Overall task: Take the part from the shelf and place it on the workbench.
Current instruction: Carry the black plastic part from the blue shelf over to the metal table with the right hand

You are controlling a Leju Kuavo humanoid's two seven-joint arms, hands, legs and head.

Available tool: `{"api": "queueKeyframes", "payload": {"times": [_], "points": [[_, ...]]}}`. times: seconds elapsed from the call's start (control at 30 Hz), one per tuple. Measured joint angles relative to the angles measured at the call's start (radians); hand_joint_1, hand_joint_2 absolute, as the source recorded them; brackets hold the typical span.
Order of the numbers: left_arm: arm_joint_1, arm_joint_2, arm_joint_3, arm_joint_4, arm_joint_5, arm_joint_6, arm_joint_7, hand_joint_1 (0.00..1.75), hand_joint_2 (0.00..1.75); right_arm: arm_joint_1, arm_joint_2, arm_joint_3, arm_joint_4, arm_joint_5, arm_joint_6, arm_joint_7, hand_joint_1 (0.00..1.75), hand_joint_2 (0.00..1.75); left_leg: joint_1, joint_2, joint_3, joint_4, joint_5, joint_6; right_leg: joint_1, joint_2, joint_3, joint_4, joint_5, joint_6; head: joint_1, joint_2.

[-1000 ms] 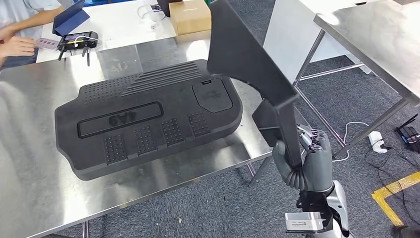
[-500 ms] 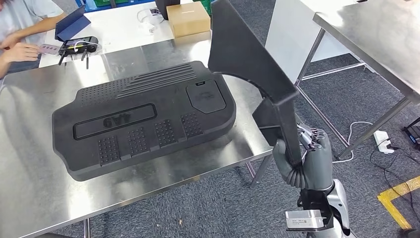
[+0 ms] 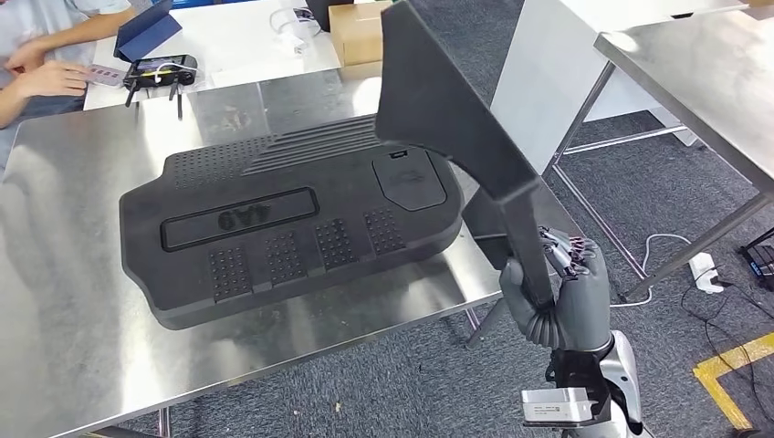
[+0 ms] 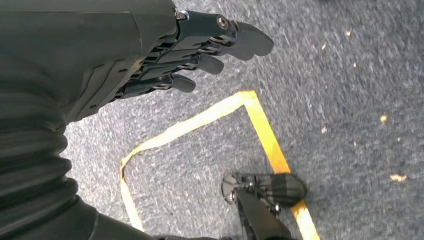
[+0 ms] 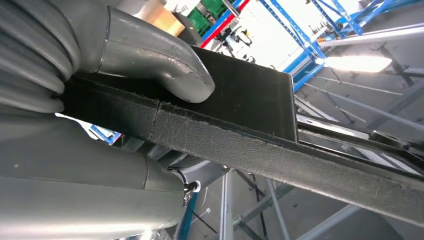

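The right hand point(image 3: 557, 297) grips the flat black angular panel part point(image 3: 447, 109) by its narrow end, upright to clear the steel counter point(image 3: 55, 319); the left hand point(image 4: 165, 60) hangs empty, fingers apart.

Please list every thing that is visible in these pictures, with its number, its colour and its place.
black part: 1, black, held upright beside the workbench's right end.
large moulded panel: 1, black, lying flat on the workbench.
workbench: 1, steel, in front of the robot.
white table: 1, white, behind the workbench.
cardboard box: 1, brown, on the white table.
handheld controller: 1, black, on the white table.
second steel table: 1, steel, far right.
yellow floor tape: yellow, on grey carpet.
person: 1, far left, at the white table.
right hand: grey, grips the black part.
left hand: dark, hanging above the floor, holding nothing.
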Motion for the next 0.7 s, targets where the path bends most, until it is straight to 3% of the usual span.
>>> {"api": "queueKeyframes", "payload": {"times": [0.03, 0.07, 0.13, 0.17, 0.23, 0.3, 0.37, 0.43, 0.5, 0.53, 0.57, 0.63, 0.7], "points": [[0.000, 0.000, 0.000, 0.000, 0.000, 0.000, 0.000, 0.00, 1.75, 0.001, 0.000, 0.000, 0.000, 0.000, 0.000, 0.001, 1.75, 1.75, -0.001, -0.003, 0.000, 0.000, 0.000, 0.000, 0.000, 0.000, -0.018, 0.032, -0.005, 0.003, 0.000, 0.000], [0.000, 0.000, 0.000, 0.000, -0.001, 0.000, 0.000, 0.00, 1.75, 0.002, 0.000, 0.000, 0.001, 0.001, 0.000, 0.002, 1.75, 1.75, -0.002, -0.006, 0.000, 0.000, 0.000, 0.001, 0.001, 0.001, -0.018, 0.026, 0.004, 0.009, 0.000, 0.000], [0.000, -0.001, 0.000, 0.000, -0.001, 0.000, 0.000, 0.00, 1.75, 0.003, 0.000, 0.000, 0.002, 0.002, 0.000, 0.002, 1.75, 1.75, -0.003, -0.012, 0.002, 0.000, 0.000, 0.000, 0.003, 0.002, 0.041, -0.096, 0.056, 0.019, 0.000, 0.000], [0.000, -0.002, 0.000, 0.000, -0.001, 0.000, 0.000, 0.00, 1.75, 0.003, 0.000, 0.000, 0.002, 0.003, 0.000, 0.002, 1.75, 1.75, -0.005, -0.015, 0.002, 0.001, 0.000, -0.001, 0.006, 0.005, 0.076, -0.169, 0.080, 0.019, 0.000, 0.000], [0.000, -0.003, 0.000, 0.000, -0.001, 0.000, 0.000, 0.00, 1.75, 0.003, 0.000, 0.000, 0.002, 0.004, 0.000, 0.002, 1.75, 1.75, -0.009, -0.019, 0.001, 0.002, 0.000, -0.006, 0.011, 0.008, 0.120, -0.253, 0.108, 0.009, -0.001, 0.000], [0.001, -0.003, 0.000, 0.000, -0.001, 0.000, -0.001, 0.00, 1.75, 0.003, 0.000, 0.000, 0.002, 0.005, 0.000, 0.002, 1.75, 1.75, -0.010, -0.020, 0.001, 0.000, 0.001, -0.015, 0.012, 0.006, 0.124, -0.261, 0.116, -0.003, -0.001, 0.000], [0.001, -0.002, 0.000, 0.000, -0.001, 0.000, 0.000, 0.00, 1.75, 0.003, 0.000, 0.000, 0.002, 0.005, 0.000, 0.003, 1.75, 1.75, -0.008, -0.014, -0.005, 0.016, -0.010, -0.026, 0.003, 0.003, 0.127, -0.266, 0.121, -0.014, -0.002, 0.000], [0.001, -0.001, 0.000, 0.000, -0.002, 0.000, 0.000, 0.00, 1.75, 0.003, 0.000, 0.000, 0.002, 0.005, 0.000, 0.003, 1.75, 1.75, -0.005, -0.004, -0.040, 0.098, -0.062, -0.036, -0.005, -0.002, 0.132, -0.270, 0.123, -0.022, -0.004, 0.000], [0.001, -0.002, 0.000, 0.000, -0.002, 0.000, 0.002, 0.00, 1.75, 0.003, 0.000, 0.000, 0.003, 0.005, 0.001, 0.003, 1.75, 1.75, 0.000, 0.001, -0.100, 0.229, -0.123, -0.045, -0.006, -0.006, 0.135, -0.270, 0.121, -0.025, -0.005, 0.000], [0.002, -0.002, 0.000, 0.000, -0.003, 0.000, 0.002, 0.00, 1.75, 0.004, 0.000, 0.001, 0.003, 0.005, 0.001, 0.003, 1.75, 1.75, 0.003, 0.003, -0.121, 0.271, -0.134, -0.049, -0.006, -0.007, 0.135, -0.270, 0.120, -0.025, -0.005, 0.000], [0.002, -0.002, 0.000, 0.000, -0.003, 0.000, 0.003, 0.00, 1.75, 0.004, 0.000, 0.001, 0.003, 0.005, 0.001, 0.003, 1.75, 1.75, 0.007, 0.005, -0.123, 0.276, -0.125, -0.053, -0.008, -0.007, 0.136, -0.269, 0.120, -0.025, -0.005, 0.000], [0.002, -0.001, 0.000, 0.000, -0.003, 0.000, 0.004, 0.00, 1.75, 0.004, 0.000, 0.001, 0.003, 0.005, 0.002, 0.003, 1.75, 1.75, 0.015, 0.014, -0.071, 0.172, -0.061, -0.061, -0.014, -0.008, 0.141, -0.266, 0.116, -0.018, -0.006, 0.000], [0.001, -0.003, 0.000, 0.000, -0.004, 0.000, 0.004, 0.00, 1.75, 0.003, 0.000, 0.001, 0.003, 0.005, 0.003, 0.004, 1.75, 1.75, 0.018, 0.018, -0.013, 0.055, -0.019, -0.064, -0.011, -0.009, 0.141, -0.258, 0.108, -0.005, -0.008, 0.000]]}}
